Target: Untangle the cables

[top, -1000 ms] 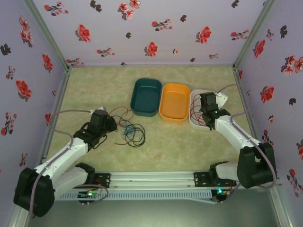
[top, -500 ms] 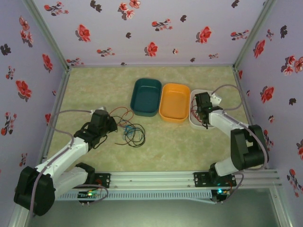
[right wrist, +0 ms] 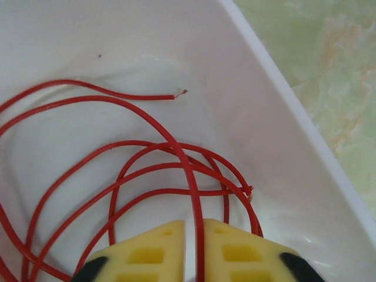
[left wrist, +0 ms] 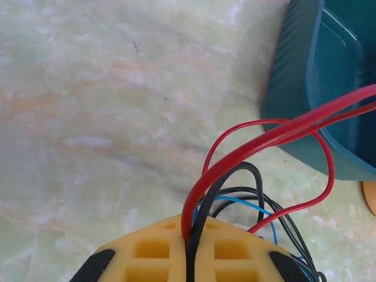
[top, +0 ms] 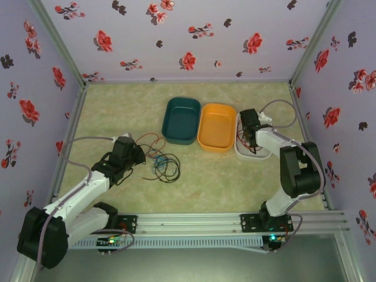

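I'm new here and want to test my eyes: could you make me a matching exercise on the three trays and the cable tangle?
1. teal tray
2. orange tray
3. white tray
4. cable tangle

A. holds a red cable
B. middle of the tray row
C. pinched by the left gripper
D. left end of the tray row

Pairs: 1-D, 2-B, 3-A, 4-C.
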Motion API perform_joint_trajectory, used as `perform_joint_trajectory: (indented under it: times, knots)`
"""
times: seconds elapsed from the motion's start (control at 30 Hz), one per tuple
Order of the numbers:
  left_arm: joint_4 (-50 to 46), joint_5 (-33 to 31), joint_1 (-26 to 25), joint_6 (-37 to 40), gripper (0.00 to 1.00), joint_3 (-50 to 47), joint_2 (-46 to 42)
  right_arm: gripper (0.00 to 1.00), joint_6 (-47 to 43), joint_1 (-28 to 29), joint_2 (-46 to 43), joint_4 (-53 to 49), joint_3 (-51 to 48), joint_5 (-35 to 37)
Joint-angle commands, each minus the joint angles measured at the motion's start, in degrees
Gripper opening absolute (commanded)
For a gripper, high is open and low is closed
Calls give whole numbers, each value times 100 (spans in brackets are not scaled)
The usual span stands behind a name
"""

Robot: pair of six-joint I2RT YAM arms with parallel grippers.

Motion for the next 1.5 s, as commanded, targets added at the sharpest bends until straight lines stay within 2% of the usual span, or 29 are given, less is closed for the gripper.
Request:
perform_joint_trajectory:
  times: [0.0,0.1,0.3,0.53,0.67,0.8,0.93,1.07,1.3,1.47]
  knots:
    - [37,-78,51,96,7,22,-140,30,-191,-34,-216,-474,228,185]
    - [-13,-80,46,173,7,80,-163,40,-251,-31,-413,-619,248,286]
    - [-88,-77,50,267,7,192,-170,48,-326,-34,-780,-851,237,451]
    - [-71,-80,46,255,7,202,-110,61,-476,-35,-1214,-1032,297,405]
    - [-77,-71,46,315,7,221,-107,65,-575,-33,-1419,-1212,392,310]
    - [-97,1,45,577,7,282,-143,61,-808,-24,-1688,-1107,438,-456]
    - [4,173,43,960,7,322,-246,57,-1196,119,-2040,-445,304,-1984]
    - [87,399,50,1327,7,348,-410,56,-1400,583,-2238,229,257,-3271]
    - [-211,956,40,1919,6,510,-614,55,-1800,2024,-1951,995,352,-3722]
    - [-436,1219,35,2118,6,624,-724,48,-938,2482,-1251,1774,368,-4123]
